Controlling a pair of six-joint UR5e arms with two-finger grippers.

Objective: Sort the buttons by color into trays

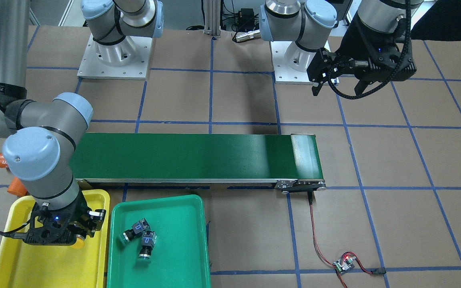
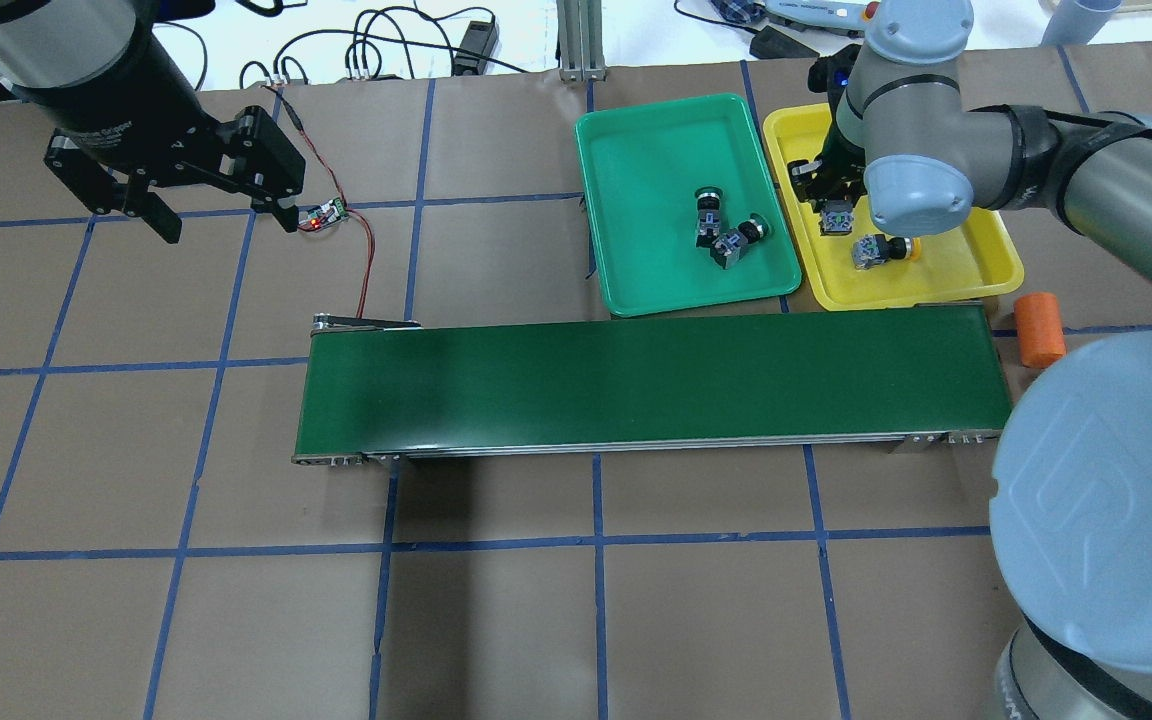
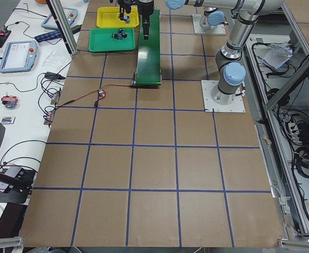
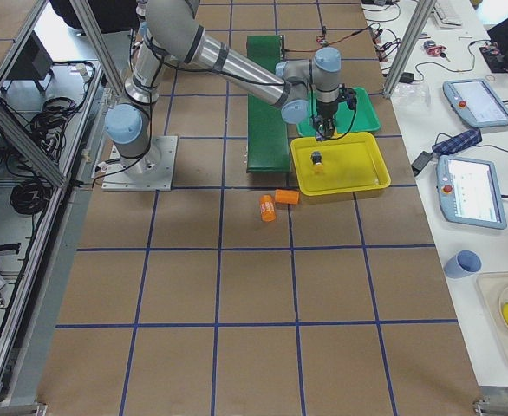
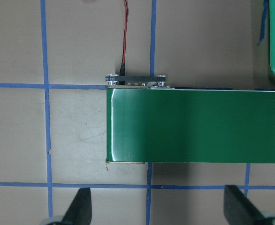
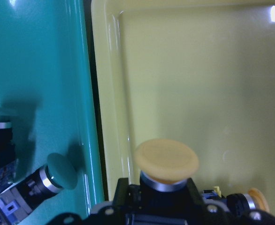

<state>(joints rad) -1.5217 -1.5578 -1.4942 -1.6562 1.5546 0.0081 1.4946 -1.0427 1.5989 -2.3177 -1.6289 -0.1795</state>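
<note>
2 green buttons (image 2: 707,213) lie in green tray (image 2: 636,150); right hand (image 2: 831,200) grips yellow button (image 6: 166,161).

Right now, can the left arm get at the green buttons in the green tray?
Yes. The left tool hangs open past the conveyor's far end, and the right tool, gripping a yellow button, crowds the neighbouring yellow tray. Nothing covers the green buttons.
</note>
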